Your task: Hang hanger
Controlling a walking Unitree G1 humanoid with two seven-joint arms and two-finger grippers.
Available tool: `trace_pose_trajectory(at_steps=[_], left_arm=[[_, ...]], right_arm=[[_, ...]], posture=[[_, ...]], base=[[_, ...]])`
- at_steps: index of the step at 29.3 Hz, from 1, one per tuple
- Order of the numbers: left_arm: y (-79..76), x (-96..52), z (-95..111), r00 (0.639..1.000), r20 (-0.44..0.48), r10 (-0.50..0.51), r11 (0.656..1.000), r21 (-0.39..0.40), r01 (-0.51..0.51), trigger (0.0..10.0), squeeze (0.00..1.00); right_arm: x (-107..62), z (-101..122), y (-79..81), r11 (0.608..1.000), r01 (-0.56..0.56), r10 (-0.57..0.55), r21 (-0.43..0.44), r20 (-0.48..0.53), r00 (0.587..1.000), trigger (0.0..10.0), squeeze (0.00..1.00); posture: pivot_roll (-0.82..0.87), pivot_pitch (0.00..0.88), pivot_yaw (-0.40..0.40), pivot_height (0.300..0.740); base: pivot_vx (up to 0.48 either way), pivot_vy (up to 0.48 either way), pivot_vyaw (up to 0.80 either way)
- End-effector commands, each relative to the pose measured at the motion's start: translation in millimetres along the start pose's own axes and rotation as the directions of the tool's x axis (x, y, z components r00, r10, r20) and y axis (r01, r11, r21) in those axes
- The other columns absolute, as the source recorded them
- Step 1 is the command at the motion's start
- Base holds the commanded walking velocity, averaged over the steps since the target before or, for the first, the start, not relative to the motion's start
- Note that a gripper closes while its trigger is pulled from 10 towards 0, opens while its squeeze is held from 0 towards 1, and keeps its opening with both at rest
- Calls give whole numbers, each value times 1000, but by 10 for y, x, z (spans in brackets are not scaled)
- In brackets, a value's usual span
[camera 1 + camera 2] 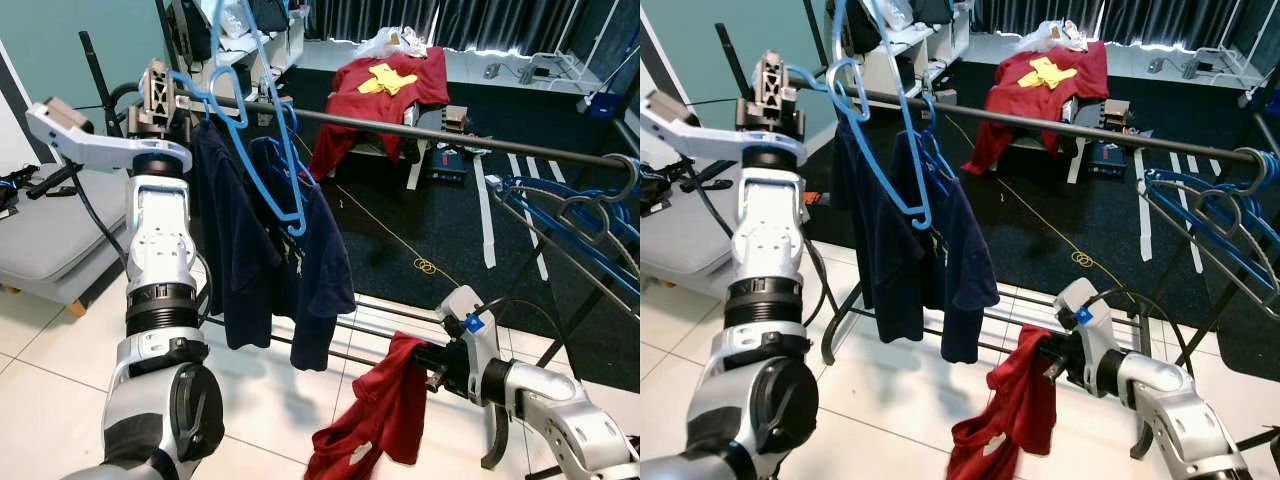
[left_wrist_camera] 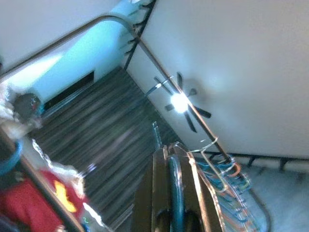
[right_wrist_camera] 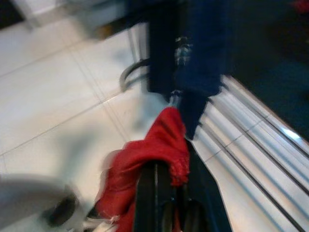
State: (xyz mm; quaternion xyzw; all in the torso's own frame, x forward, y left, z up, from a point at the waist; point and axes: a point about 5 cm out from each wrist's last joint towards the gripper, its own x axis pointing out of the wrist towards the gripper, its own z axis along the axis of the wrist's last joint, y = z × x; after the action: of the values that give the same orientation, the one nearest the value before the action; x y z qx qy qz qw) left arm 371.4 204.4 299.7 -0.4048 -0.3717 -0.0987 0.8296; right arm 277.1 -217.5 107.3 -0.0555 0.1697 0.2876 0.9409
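A long dark metal clothes rail [image 1: 420, 128] runs across the room, above a white tiled floor [image 1: 40, 350] and a black carpet [image 1: 420, 225]. A big dark blue shirt [image 1: 265, 250] hangs from the rail near its left end. At the far right end, a bunch of light blue wire hangers [image 1: 575, 215] hangs in a row. Far back, a red shirt with a yellow patch [image 1: 385, 85] is spread over a chair. A grey sofa cushion [image 1: 45, 235] sits at the left edge.

The silver left arm [image 1: 160, 290] reaches straight up. The left gripper [image 1: 158, 92] is up at the rail's left end. Its black fingers [image 2: 159, 193] are pressed tight on the hook end of a light blue plastic hanger [image 1: 265, 140]. The hanger's hook sits up by the rail, next to the blue shirt, and its frame hangs down in front of that shirt, tilted. I cannot tell if the hook rests on the rail.

The right gripper [image 1: 432, 372] is low down, near the thin bottom bars of the rack [image 1: 385, 322]. Its jaws are pinched shut on a crumpled red cloth shirt [image 1: 375, 420], which droops down to the floor.
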Motion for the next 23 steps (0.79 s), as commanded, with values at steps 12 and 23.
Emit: trace_pose_trajectory(at_steps=[12, 23], left_arm=[[1428, -1590, -2, 681, -439, 586, 621, 783, -29, 10000, 0], [1433, -2935, -206, 460, -525, 716, 610, 791, -48, 10000, 0]], right_arm=[[-190, -845, -150, 887, 401, -383, 229, -117, 916, 10000, 0], [-354, -1367, 226, 823, 496, -457, 276, -196, 868, 10000, 0]], posture=[[53, 53, 1, 740], [54, 74, -9, 740]], base=[[0, 0, 467], [0, 0, 793]])
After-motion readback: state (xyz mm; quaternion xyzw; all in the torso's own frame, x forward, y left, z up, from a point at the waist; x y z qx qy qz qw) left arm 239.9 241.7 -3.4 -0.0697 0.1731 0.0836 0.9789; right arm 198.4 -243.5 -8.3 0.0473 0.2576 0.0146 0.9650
